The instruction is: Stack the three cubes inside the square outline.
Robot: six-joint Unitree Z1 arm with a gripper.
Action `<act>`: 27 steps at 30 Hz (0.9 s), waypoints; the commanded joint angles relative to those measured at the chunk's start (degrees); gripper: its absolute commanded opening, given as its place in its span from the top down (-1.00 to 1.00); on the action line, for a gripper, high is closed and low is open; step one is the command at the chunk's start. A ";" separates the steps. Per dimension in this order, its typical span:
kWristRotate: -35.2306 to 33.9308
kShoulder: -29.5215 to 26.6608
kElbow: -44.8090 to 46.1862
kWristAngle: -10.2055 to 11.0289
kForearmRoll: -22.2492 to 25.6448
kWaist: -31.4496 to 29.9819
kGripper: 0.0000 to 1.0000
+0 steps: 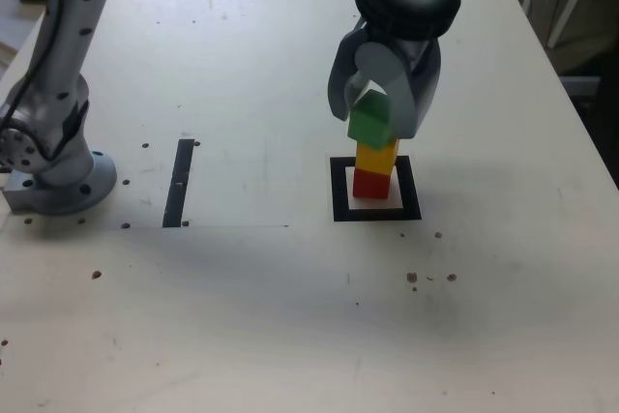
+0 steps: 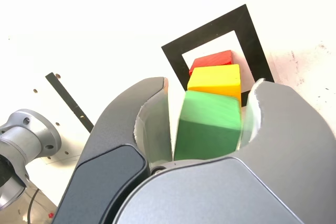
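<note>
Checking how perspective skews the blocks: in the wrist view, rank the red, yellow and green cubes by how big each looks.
1. Green cube
2. Yellow cube
3. Red cube

Yellow and red are partly hidden, and green seems nearest the camera, so true sizes stay unsure.

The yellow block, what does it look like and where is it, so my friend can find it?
On the pale table, find the thick black square outline. Inside it stands a small tower, and the plain yellow block is its middle. It's the only yellow one, above the red block and below the green one.
</note>
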 commanded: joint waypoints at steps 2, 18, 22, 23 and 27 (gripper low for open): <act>0.13 0.09 0.18 -0.06 0.30 -0.11 -0.99; -0.40 -7.48 3.51 2.01 0.82 -0.11 -0.99; -1.35 -11.17 5.96 2.56 0.76 -0.11 -0.99; -1.65 -12.03 6.75 2.65 0.75 -0.11 -0.99; -3.32 -15.60 10.96 3.14 0.53 -0.11 -0.99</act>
